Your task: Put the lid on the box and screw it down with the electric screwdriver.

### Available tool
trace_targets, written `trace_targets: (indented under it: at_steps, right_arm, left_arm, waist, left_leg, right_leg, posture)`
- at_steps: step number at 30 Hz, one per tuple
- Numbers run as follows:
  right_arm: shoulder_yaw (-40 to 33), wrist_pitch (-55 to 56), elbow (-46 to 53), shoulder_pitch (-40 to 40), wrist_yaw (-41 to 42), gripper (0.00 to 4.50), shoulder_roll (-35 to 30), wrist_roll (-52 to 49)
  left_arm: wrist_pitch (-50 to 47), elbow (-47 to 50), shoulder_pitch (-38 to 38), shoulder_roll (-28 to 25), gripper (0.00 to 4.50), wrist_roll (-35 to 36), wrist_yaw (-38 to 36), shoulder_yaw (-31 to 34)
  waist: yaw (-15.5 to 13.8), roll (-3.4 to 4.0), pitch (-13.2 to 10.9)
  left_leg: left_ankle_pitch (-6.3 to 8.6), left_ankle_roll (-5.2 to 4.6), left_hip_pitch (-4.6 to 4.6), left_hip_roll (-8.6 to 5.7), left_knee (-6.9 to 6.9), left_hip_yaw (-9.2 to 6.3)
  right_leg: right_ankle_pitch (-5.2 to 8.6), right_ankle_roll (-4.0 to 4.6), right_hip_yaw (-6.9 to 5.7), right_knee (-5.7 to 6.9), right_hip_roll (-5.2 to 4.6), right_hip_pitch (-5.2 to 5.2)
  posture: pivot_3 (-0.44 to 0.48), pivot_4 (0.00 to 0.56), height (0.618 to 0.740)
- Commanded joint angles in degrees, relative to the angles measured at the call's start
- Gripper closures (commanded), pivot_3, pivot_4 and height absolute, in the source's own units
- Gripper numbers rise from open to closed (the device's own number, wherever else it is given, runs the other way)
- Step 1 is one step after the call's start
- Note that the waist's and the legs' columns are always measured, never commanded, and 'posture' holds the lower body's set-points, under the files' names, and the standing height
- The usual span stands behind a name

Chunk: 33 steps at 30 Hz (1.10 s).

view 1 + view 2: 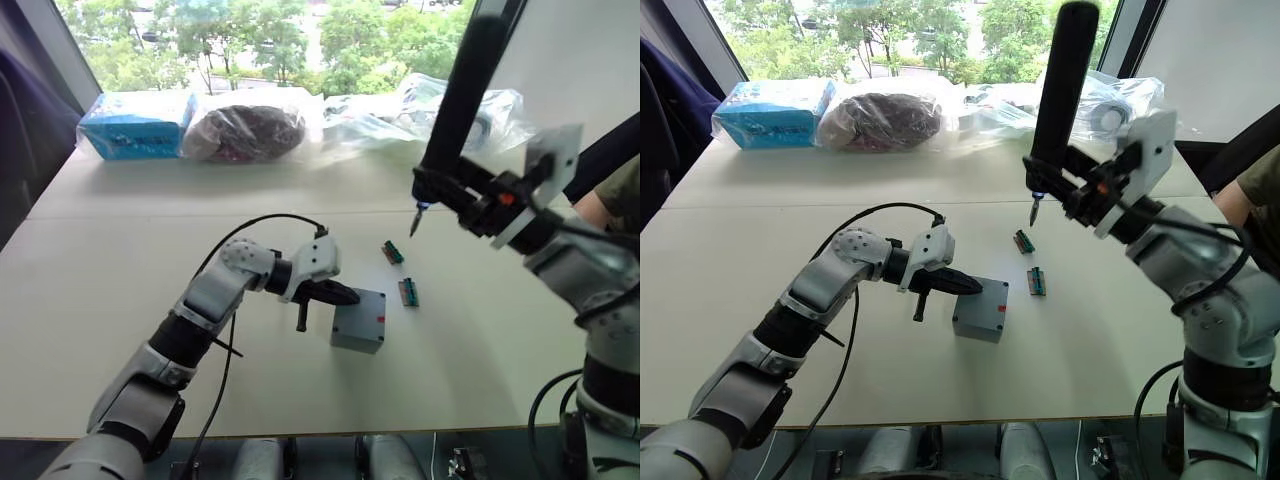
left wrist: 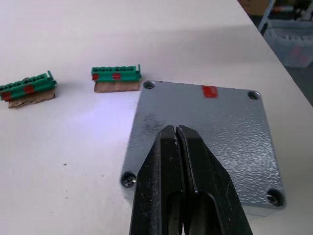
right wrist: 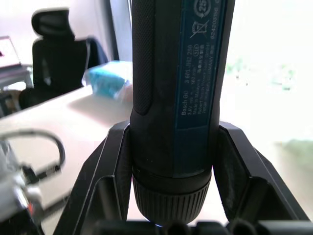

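Your left end effector (image 2: pixel 177 134), at the frame's centre, has its fingers pressed together, resting on the lid (image 2: pixel 215 132), which already sits on the box (image 1: pixel 358 322) on the desk (image 1: pixel 120 270). Your right end effector (image 3: pixel 171 147), at upper right, grips the electric screwdriver (image 1: pixel 455 95) upright, bit down, above two green terminal blocks (image 1: pixel 399 270).

Two head views down over the table (image 1: pixel 120 300); wrist views close along each tool.

Office: swivel chair (image 3: pixel 51 29), white table (image 1: pixel 120 280), window (image 1: pixel 270 40).
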State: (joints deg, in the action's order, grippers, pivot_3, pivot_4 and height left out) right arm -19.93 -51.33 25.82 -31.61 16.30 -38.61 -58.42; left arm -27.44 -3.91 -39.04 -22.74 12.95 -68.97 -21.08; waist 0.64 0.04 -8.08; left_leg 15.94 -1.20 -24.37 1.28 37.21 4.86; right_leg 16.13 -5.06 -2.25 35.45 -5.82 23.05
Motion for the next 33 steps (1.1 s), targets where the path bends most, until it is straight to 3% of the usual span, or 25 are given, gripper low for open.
trace_targets:
  at_steps: [1, 6, 12, 17, 21, 29, 31, 33]
  right_arm:
    - [-6.74, -11.54, -7.74, -5.89, -8.49, 2.72, -6.01, -13.67]
    - [-6.04, -30.84, -22.75, -5.08, -10.49, 2.72, -19.05, -15.55]
    - [-0.19, -41.08, -35.65, -4.00, -9.52, 2.72, -23.79, -9.80]
    - [6.53, -41.16, -42.12, -6.29, -6.73, 2.72, -25.07, -11.28]
    - [8.71, -41.16, -47.31, -7.23, -8.09, 2.72, -22.64, -6.82]
    - [12.19, -41.12, -46.68, -8.04, -6.01, 2.72, -19.77, 1.28]
    - [11.91, -41.11, -46.69, -8.33, -5.82, 1.72, -19.17, 3.75]
    - [12.08, -41.15, -45.49, -7.89, -4.87, 1.18, -19.03, 4.96]
  left_arm:
    - [-6.42, 1.90, -2.25, 0.91, 4.50, 5.41, 1.56, 5.31]
    - [-11.25, 9.44, -3.12, -1.30, 4.50, 10.02, 0.06, 7.02]
    - [-12.53, 17.40, -0.67, -4.51, 4.50, 10.68, 0.15, 4.67]
    - [-12.91, 19.79, 1.30, -4.68, 4.50, 10.39, 3.12, 4.01]
    - [-13.62, 21.56, 3.46, -5.37, 4.50, 10.05, 5.41, 3.86]
    - [-13.75, 21.14, 3.82, -6.06, 4.50, 10.73, 7.52, 4.72]
    - [-13.36, 20.63, 3.58, -6.44, 4.50, 10.36, 7.56, 4.65]
    - [-13.23, 20.49, 3.39, -6.55, 4.50, 10.41, 7.63, 4.53]
  waist:
    - [-0.08, -0.04, -0.48]
    - [-0.65, -0.02, -0.91]
    - [-1.17, 0.08, -1.06]
    - [-1.12, 0.18, -1.42]
    - [-1.17, 0.13, -1.49]
    - [-1.36, 0.15, -1.51]
    - [-1.30, 0.15, -1.51]
    - [-1.30, 0.15, -1.51]
  left_leg:
    - [-0.02, 0.01, -0.12, 0.00, 0.05, 0.00]
    - [-0.17, 0.24, -0.38, -0.02, 0.26, -0.01]
    - [-0.14, 0.19, -0.46, -0.04, 0.37, 0.10]
    - [0.06, -0.16, -0.48, 0.01, 0.85, 0.11]
    - [-0.01, -0.21, -0.48, 0.03, 0.93, 0.05]
    - [-0.05, -0.15, -0.56, 0.06, 1.02, 0.06]
    - [-0.05, -0.15, -0.56, 0.06, 1.04, 0.05]
    - [-0.05, -0.15, -0.56, 0.07, 1.08, 0.05]
  right_leg:
    - [-0.03, -0.06, -0.02, 0.06, 0.02, 0.11]
    - [-0.06, -0.13, -0.15, 0.03, 0.11, 0.16]
    - [-0.10, -0.23, -0.13, -0.06, 0.32, 0.20]
    - [-0.15, -0.40, -0.04, 0.45, 0.48, 0.27]
    - [-0.19, -0.47, -0.02, 0.65, 0.54, 0.32]
    - [-0.21, -0.52, 0.01, 0.66, 0.61, 0.36]
    - [-0.22, -0.53, 0.01, 0.66, 0.62, 0.35]
    - [-0.24, -0.56, 0.01, 0.67, 0.63, 0.33]
  posture:
    - [0.000, 0.150, 0.740]
    - [0.000, 0.150, 0.740]
    - [0.000, 0.150, 0.740]
    - [0.000, 0.150, 0.740]
    - [0.000, 0.150, 0.740]
    - [0.000, 0.150, 0.740]
    - [0.000, 0.150, 0.740]
    - [0.000, 0.150, 0.740]
